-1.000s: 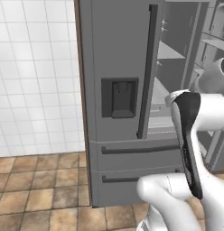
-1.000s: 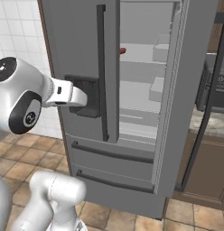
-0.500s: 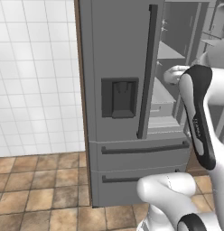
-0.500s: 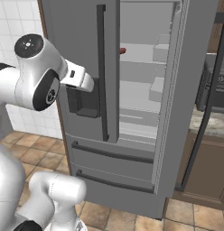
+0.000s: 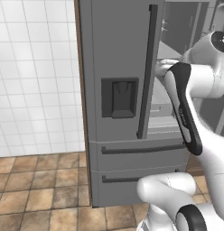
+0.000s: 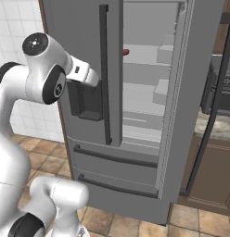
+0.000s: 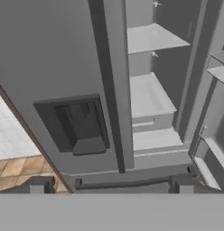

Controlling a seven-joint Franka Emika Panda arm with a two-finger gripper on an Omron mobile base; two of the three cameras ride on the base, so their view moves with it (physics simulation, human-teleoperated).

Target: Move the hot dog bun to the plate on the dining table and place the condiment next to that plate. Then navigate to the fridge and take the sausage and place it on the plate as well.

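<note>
The end effector, fully open and holding nothing, faces the fridge, where what looks like the sausage lies on a shelf.

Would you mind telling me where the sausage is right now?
In the right base view, the sausage lies on an upper shelf inside the open fridge, its end peeking out just right of the closed left door's edge.

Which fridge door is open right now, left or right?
The right one. On the fridge the right door is swung out, showing inner shelves and the sausage; the left door with the dispenser is shut.
</note>
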